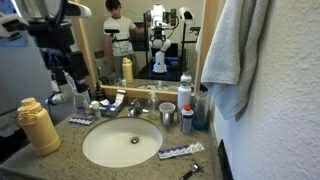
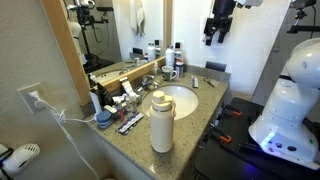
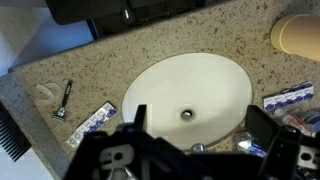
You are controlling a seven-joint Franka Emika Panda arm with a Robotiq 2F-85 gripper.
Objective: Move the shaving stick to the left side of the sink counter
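Observation:
The shaving stick is a slim dark razor lying on the speckled sink counter, far left in the wrist view, beside a blue-and-white strip of small packs. In an exterior view it lies at the counter's front right corner. My gripper is open and empty, high above the white basin, well apart from the stick. It hangs in the air in both exterior views.
A yellow bottle stands at the counter's left end. A second blue-and-white strip of small packs lies near it. Cups, bottles and the chrome tap crowd the back by the mirror. A towel hangs on the right.

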